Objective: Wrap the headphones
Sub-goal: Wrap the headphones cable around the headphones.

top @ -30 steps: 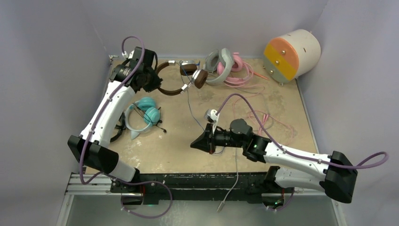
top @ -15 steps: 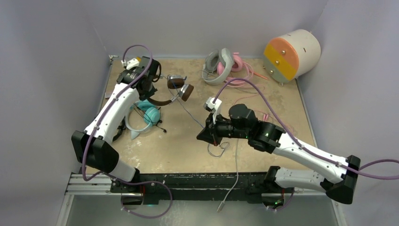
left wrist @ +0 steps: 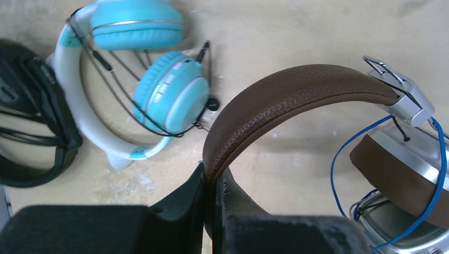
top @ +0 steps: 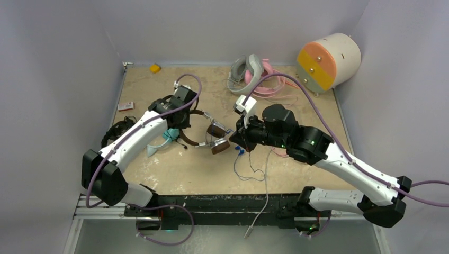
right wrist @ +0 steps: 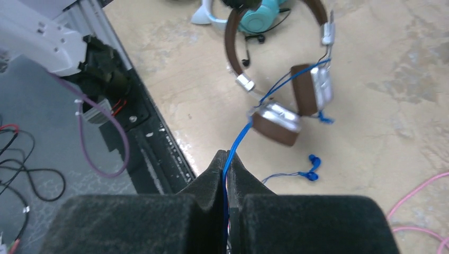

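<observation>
Overhead: brown-and-silver headphones [top: 218,147] held btwn both arms near table [top: 296,116] centre. L wrist cam: left gripper [left wrist: 212,179] fingers clamped on brown leather headband [left wrist: 275,95]; teal-and-white pair [left wrist: 159,100] and black pair [left wrist: 32,132] lie beyond on tabletop. Only R wrist cam shows thin blue cable [right wrist: 242,138] pinched tight in right gripper [right wrist: 226,159], leading to earcups. Only overhead catches grey-white and pink pairs [top: 253,71] at far edge, w/ cream cylinder [top: 328,61] at far-right corner.
</observation>
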Controlling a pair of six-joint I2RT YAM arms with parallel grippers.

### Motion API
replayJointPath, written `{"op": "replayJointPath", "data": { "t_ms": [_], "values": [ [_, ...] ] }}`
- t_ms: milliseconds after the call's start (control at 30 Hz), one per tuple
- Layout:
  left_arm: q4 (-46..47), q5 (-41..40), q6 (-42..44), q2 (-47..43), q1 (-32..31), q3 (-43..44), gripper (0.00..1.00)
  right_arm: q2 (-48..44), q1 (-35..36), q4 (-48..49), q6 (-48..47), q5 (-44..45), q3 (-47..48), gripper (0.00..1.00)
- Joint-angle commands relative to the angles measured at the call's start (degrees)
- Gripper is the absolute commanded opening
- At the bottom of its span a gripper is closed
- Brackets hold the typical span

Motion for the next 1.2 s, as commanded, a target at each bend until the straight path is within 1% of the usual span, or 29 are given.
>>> {"op": "replayJointPath", "data": {
  "t_ms": [0, 100, 167, 300, 433, 633, 867, 1000, 1167],
  "values": [
    [4.1, 1.0, 6.7, -2.9, -3.7, -0.4, 0.0, 0.4, -4.4, 0.2, -2.7, 2.3, 3.4, 0.0],
    [3.5, 6.8, 10.0, -2.9, -4.8, -1.8, 0.0, 1.8, -11.9, 2.3, -2.4, -2.6, 3.8, 0.0],
    [3.2, 9.3, 10.0, -2.9, -5.1, -2.4, 0.0, 3.7, -15.7, 3.1, -2.0, -4.5, 4.4, 0.0],
    [3.2, 11.1, 9.9, -2.3, -6.8, -3.6, 0.0, 8.7, -21.0, 3.9, -0.6, -9.4, 6.5, 0.0],
    [3.0, 12.2, 10.7, -1.1, -8.7, -4.3, 0.0, 11.3, -25.5, 5.5, 0.5, -12.6, 6.5, 0.0],
    [4.5, 20.7, 12.4, -3.1, -9.7, -5.6, 0.0, 16.4, -32.8, 7.9, 3.3, -19.1, 4.1, 0.0],
    [6.5, 35.0, 12.1, -8.6, -9.7, -5.4, 0.0, 18.2, -36.7, 13.2, 6.7, -22.7, -2.8, 0.0],
    [7.3, 36.3, 9.4, -12.3, -9.5, -4.6, 0.0, 17.0, -37.9, 16.0, 7.3, -21.9, -7.4, 0.0],
    [6.8, 41.1, 7.6, -13.2, -7.0, -2.5, 0.0, 17.3, -39.2, 17.9, 7.0, -21.5, -10.3, 0.0]
  ]
}}
